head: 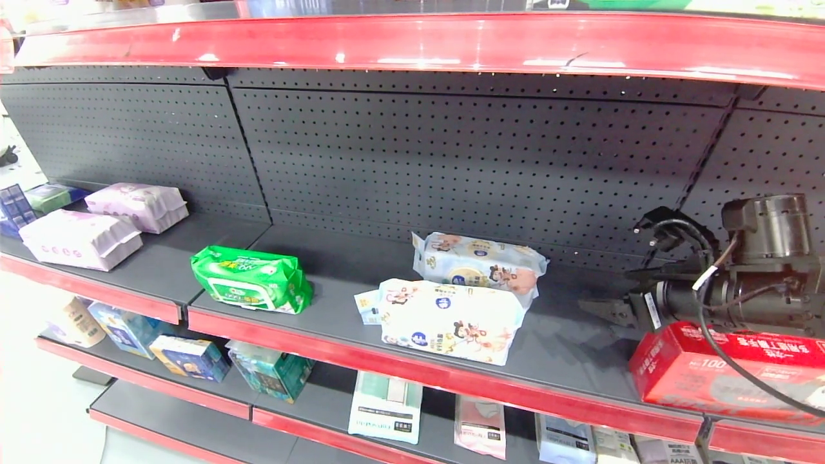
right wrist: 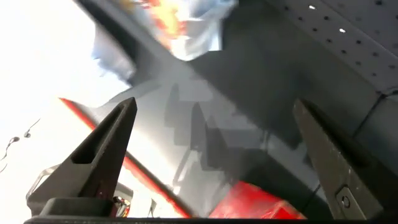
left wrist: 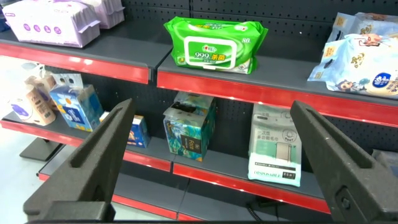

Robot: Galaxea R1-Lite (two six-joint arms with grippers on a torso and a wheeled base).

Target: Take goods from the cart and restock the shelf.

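Observation:
A red box (head: pixel 722 370) lies on the middle shelf (head: pixel 412 367) at the right, near its front edge. My right gripper (head: pixel 606 310) hovers just over the shelf behind the box's left end, pointing at two cartoon-printed wipe packs (head: pixel 451 319). In the right wrist view the right gripper (right wrist: pixel 211 162) is open with nothing between its fingers; the red box (right wrist: pixel 255 208) and a cartoon pack (right wrist: pixel 180 22) show beyond it. My left gripper (left wrist: pixel 211 162) is open and empty, held in front of the shelving below a green wipe pack (left wrist: pixel 214 45).
The green wipe pack (head: pixel 251 278) lies left of the cartoon packs, and purple-white tissue packs (head: pixel 84 238) sit further left. Boxes and pouches (head: pixel 271 370) fill the lower shelf. A red-edged shelf (head: pixel 451 38) overhangs. Bare shelf lies between the cartoon packs and the red box.

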